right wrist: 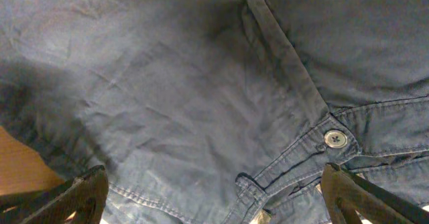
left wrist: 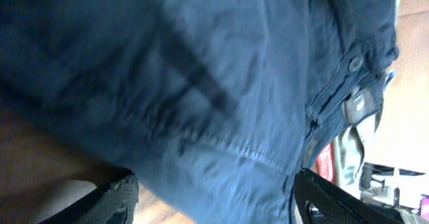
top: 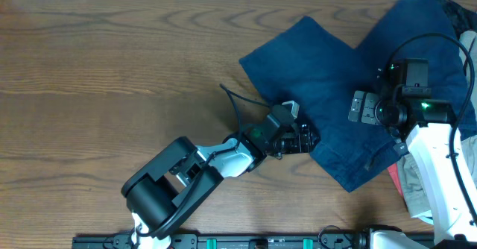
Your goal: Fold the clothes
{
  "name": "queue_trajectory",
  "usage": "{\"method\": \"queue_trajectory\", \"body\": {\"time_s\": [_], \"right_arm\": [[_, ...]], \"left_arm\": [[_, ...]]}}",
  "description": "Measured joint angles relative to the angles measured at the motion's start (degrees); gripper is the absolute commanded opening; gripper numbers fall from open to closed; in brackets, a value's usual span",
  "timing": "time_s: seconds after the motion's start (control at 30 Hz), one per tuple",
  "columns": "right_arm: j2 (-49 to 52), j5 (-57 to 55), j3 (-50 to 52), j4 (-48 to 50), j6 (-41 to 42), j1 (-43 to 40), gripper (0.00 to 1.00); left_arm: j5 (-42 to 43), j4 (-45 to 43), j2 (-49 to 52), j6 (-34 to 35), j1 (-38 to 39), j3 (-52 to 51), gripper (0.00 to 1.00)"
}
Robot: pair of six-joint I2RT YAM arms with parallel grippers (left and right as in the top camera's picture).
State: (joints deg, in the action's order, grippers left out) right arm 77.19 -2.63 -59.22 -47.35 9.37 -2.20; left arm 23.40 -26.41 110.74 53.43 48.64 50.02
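Shorts (top: pixel 320 62) | left tool (top: pixel 307 139) agape; right tool (top: pixel 363 106) agape | beige garment (top: pixel 412 188), red cloth (top: pixel 393 174) at right edge

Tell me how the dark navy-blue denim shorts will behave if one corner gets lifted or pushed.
Likely floppy: the dark navy-blue denim shorts lie creased and rumpled, so a lifted corner would probably trail sagging cloth. Probably heavyish for fabric, given the thick stitched waistband by the plastic button. Pushed, they'd likely bunch rather than slide across the wooden table.

Navy denim shorts (top: pixel 335 92), spread flat
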Motion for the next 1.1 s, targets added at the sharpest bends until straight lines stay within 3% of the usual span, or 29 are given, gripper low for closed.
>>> {"method": "queue_trajectory", "body": {"time_s": [0.07, 0.2, 0.27, 0.3, 0.53, 0.7, 0.87, 0.97, 1.0, 1.1], "right_arm": [[0.0, 0.0, 0.0, 0.0, 0.0, 0.0, 0.99], [0.0, 0.0, 0.0, -0.5, 0.0, 0.0, 0.99], [0.0, 0.0, 0.0, -0.7, 0.0, 0.0, 0.99], [0.0, 0.0, 0.0, -0.8, 0.0, 0.0, 0.99], [0.0, 0.0, 0.0, -0.9, 0.0, 0.0, 0.99], [0.0, 0.0, 0.0, -0.8, 0.0, 0.0, 0.99], [0.0, 0.0, 0.0, -0.8, 0.0, 0.0, 0.99], [0.0, 0.0, 0.0, -0.7, 0.0, 0.0, 0.99], [0.0, 0.0, 0.0, -0.7, 0.0, 0.0, 0.99], [0.0, 0.0, 0.0, -0.7, 0.0, 0.0, 0.99]], "left_arm": [[-0.3, -1.5, 0.8, 1.0, 0.0, 0.2, 0.68], [-2.0, -2.6, 2.6, 2.3, -0.2, 0.7, 0.27], [-2.6, -2.6, 3.4, 2.4, -0.7, 0.6, 0.09], [-2.9, -2.3, 3.7, 2.0, -1.2, 0.6, 0.06], [-1.8, -0.2, 3.7, -1.4, -7.2, 0.7, 0.06], [-2.3, 8.7, 0.0, -11.2, -14.5, 0.7, 0.06], [-9.0, 16.6, -8.0, -23.2, -27.5, 0.6, 0.06], [-11.1, 19.2, -13.3, -26.9, -36.7, 1.9, 0.06], [-10.9, 20.0, -14.6, -27.4, -39.3, 2.7, 0.09], [-8.1, 22.5, -17.3, -27.3, -44.3, 4.2, 0.33]]}}
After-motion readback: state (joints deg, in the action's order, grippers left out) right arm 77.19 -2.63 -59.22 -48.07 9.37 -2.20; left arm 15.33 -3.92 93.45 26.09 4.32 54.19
